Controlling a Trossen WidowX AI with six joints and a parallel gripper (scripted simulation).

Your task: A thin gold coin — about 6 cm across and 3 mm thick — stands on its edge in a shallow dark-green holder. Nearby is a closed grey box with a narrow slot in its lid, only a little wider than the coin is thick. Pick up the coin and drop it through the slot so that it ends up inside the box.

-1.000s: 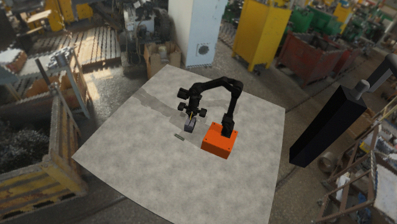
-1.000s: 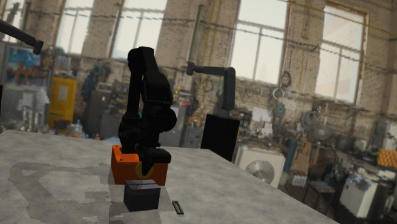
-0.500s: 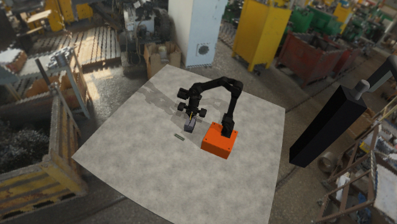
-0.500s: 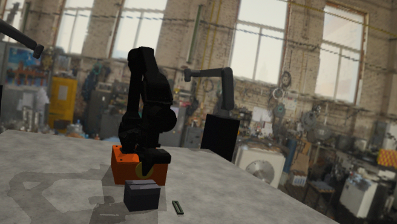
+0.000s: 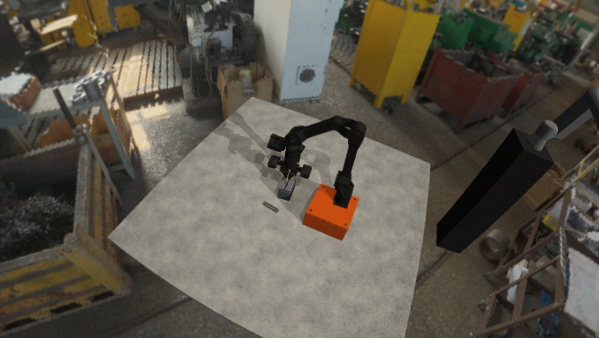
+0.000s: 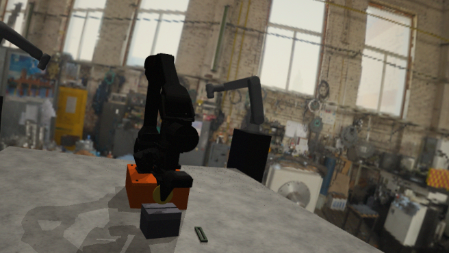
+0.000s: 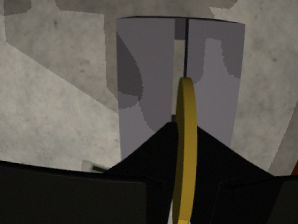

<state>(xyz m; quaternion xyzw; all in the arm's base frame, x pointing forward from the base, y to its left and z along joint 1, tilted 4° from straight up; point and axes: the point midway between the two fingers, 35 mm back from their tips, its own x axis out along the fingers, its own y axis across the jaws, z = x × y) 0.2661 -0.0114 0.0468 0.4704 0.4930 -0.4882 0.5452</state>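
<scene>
The gold coin is on edge between the fingertips of my gripper, which is shut on it. In the exterior view the coin is just above the grey box. In the wrist view the coin runs roughly along the lid slot and overlaps its right side; its lower rim is hidden, so whether it touches the lid cannot be told. The dark-green holder lies beside the box, empty.
The orange base block carries the arm and stands close to the grey box. The pale tabletop bears everything. A black pedestal with another arm stands off the table.
</scene>
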